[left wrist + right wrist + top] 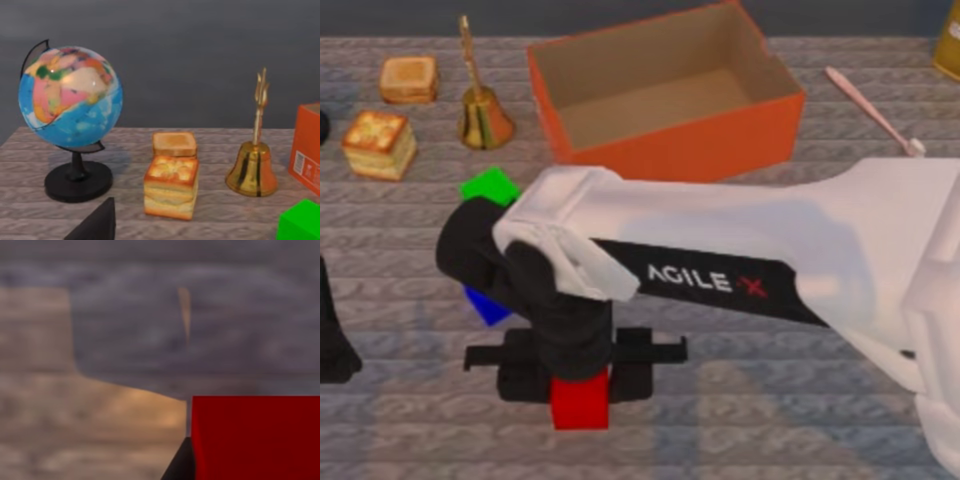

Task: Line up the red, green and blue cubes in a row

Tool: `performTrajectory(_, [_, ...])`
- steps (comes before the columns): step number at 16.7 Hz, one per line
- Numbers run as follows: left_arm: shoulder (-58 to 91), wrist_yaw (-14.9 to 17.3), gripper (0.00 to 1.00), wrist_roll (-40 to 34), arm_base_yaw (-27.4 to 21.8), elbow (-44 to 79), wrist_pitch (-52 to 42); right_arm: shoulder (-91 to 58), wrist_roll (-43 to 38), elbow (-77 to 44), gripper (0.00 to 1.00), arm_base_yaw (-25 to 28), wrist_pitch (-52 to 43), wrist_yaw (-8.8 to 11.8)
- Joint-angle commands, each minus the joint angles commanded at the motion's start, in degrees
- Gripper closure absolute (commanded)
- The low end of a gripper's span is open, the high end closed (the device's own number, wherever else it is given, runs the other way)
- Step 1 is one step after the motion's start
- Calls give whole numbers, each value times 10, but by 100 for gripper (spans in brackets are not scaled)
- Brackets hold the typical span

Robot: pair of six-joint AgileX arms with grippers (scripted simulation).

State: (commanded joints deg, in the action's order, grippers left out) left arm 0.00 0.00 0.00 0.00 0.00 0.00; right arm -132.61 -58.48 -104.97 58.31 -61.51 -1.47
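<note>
Reaching over green cube (492, 184) and blue cube (486, 306), right gripper (578, 385) clamped on red cube (580, 402), orange box (670, 150) behind.

Even, soft rendered light in top view; no glare. White right arm (740, 250) casts broad dim shadow on grey wood-grain table (410, 400) below it. Open orange cardboard box (665, 90) shaded inside along near wall. Left wrist view moderately lit; multicoloured globe on black stand (70, 100) carries pale highlight, soft shadow at base. Right wrist view blurred; bright red cube (255, 437) flat, table streaky.
</note>
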Motion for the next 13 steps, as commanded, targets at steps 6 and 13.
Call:
performTrajectory(6, [0,0,0,0,0,0,0,0,0,0,0,0,0,0])
performTrajectory(13, [0,0,0,0,0,0,0,0,0,0,0,0,0,0])
